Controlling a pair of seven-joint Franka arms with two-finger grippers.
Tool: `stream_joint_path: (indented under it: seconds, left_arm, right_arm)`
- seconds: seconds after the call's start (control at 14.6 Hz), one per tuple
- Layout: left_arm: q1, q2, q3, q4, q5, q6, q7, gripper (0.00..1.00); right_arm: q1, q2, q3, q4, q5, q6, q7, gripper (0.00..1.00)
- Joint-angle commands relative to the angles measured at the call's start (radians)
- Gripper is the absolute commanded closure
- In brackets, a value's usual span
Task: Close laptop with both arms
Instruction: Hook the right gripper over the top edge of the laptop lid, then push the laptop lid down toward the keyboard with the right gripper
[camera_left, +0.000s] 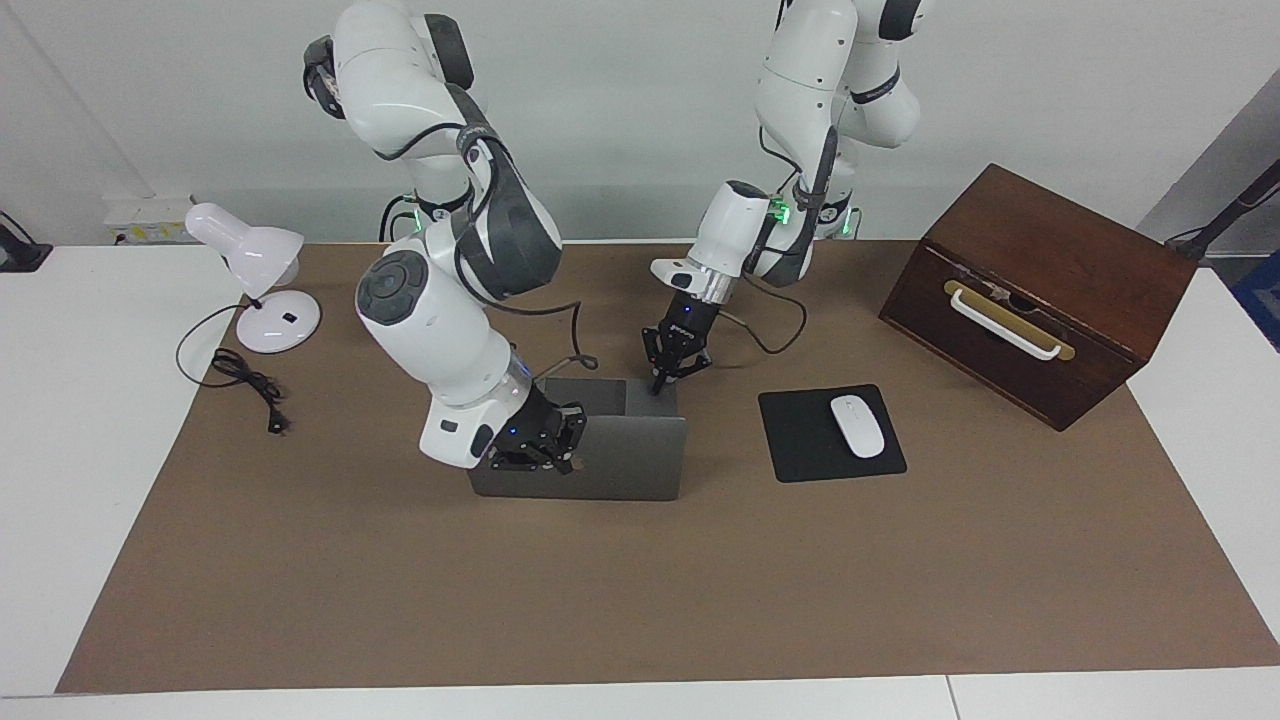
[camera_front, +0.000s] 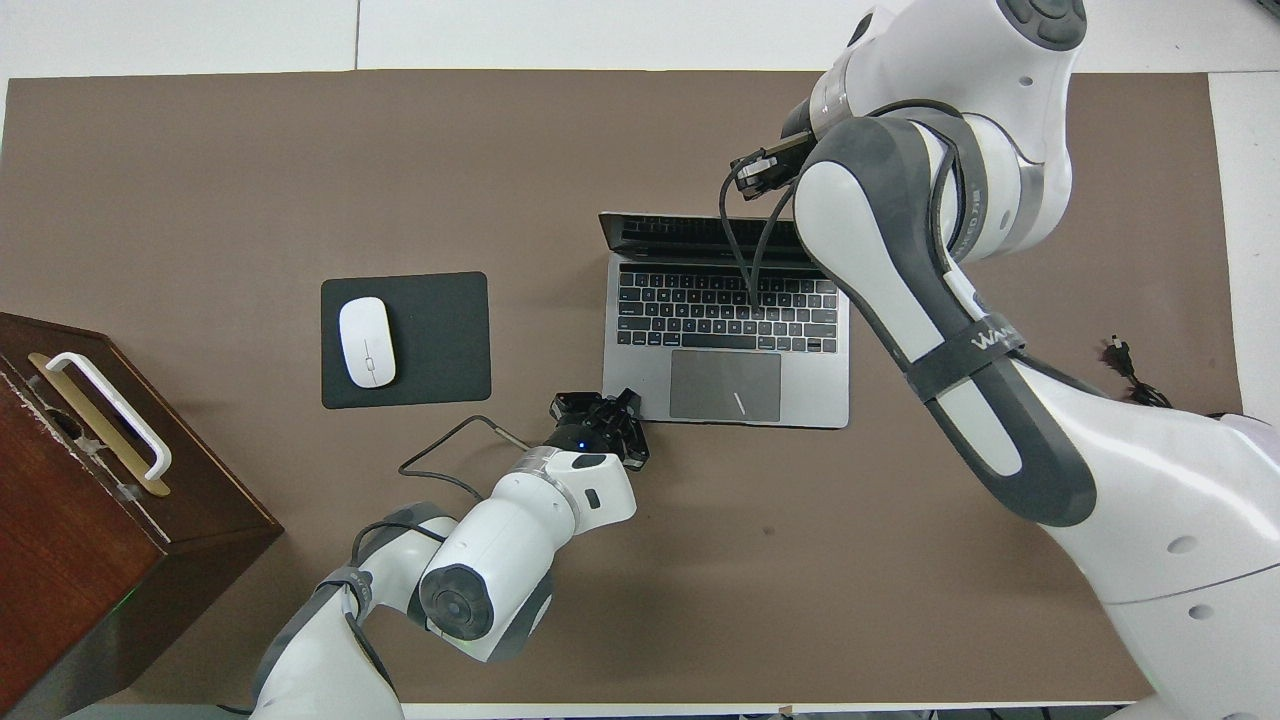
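Observation:
The silver-grey laptop (camera_left: 630, 462) (camera_front: 725, 385) stands open in the middle of the brown mat, its keyboard toward the robots. The lid is upright and shows its outer face in the facing view. My right gripper (camera_left: 535, 452) is shut and is just behind that outer face, toward the right arm's end. In the overhead view the right arm hides most of that gripper, and only a black part of the right gripper (camera_front: 757, 170) shows. My left gripper (camera_left: 662, 380) (camera_front: 612, 425) is shut, its tip on the base's corner nearest the robots at the left arm's end.
A black mouse pad (camera_left: 800, 440) (camera_front: 440, 340) with a white mouse (camera_left: 857, 426) (camera_front: 366, 342) lies beside the laptop toward the left arm's end. A wooden box (camera_left: 1040, 290) with a white handle stands past it. A white desk lamp (camera_left: 262, 280) and its cable (camera_left: 245, 385) sit at the right arm's end.

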Motion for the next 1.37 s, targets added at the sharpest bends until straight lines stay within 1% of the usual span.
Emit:
stream_joint_path:
  seconds: [0.0, 0.34, 0.48, 0.62, 0.82, 1.03, 1.3]
  left_arm:
    - [-0.009, 0.073, 0.018, 0.015, 0.002, 0.017, 0.024, 1.00]
    - [-0.007, 0.077, 0.018, 0.024, 0.006, 0.017, 0.024, 1.00]
    - [0.005, 0.077, 0.019, 0.024, 0.050, 0.017, 0.024, 1.00]
    - [0.030, 0.080, 0.018, 0.024, 0.084, 0.016, 0.024, 1.00]
    - [0.030, 0.081, 0.019, 0.023, 0.085, 0.016, 0.027, 1.00]
    - [0.030, 0.081, 0.019, 0.023, 0.087, 0.016, 0.028, 1.00]
    - [0.030, 0.081, 0.018, 0.021, 0.087, 0.016, 0.034, 1.00]
  right_arm:
    - [-0.008, -0.050, 0.005, -0.074, 0.015, -0.023, 0.015, 1.00]
    - [-0.018, -0.064, 0.007, -0.082, 0.018, -0.106, 0.038, 1.00]
    - [-0.018, -0.070, 0.007, -0.083, 0.018, -0.137, 0.079, 1.00]
    - [-0.017, -0.090, 0.007, -0.123, 0.018, -0.134, 0.089, 1.00]
    - [-0.017, -0.113, 0.007, -0.177, 0.021, -0.129, 0.089, 1.00]
    - [-0.014, -0.132, 0.007, -0.217, 0.021, -0.119, 0.090, 1.00]
    - [-0.009, -0.145, 0.007, -0.246, 0.021, -0.096, 0.096, 1.00]
